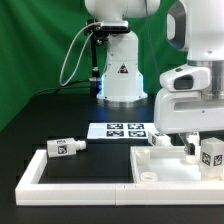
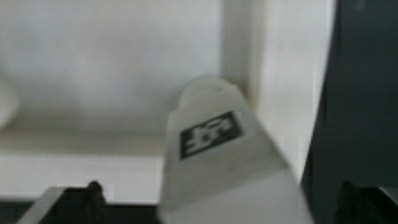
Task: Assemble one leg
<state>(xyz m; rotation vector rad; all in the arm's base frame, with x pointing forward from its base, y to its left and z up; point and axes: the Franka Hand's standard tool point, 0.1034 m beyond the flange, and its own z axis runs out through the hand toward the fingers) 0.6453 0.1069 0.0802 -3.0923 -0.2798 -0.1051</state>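
My gripper (image 1: 196, 146) hangs low over the exterior view's right end of the white tabletop panel (image 1: 168, 168). A stubby white leg (image 1: 212, 152) with a square tag stands there by the fingers. In the wrist view this leg (image 2: 222, 140) runs up between my fingertips (image 2: 71, 203), close to the panel's edge. My gripper (image 2: 217, 198) is open: a gap shows between the leg and one finger, while the other finger is dark against the black table. A second leg (image 1: 65, 147) lies on its side at the exterior view's left.
The marker board (image 1: 118, 129) lies flat behind the panel. A white L-shaped frame (image 1: 70, 178) borders the front and left of the work area. The robot's base (image 1: 120, 75) stands at the back, with cables to its left.
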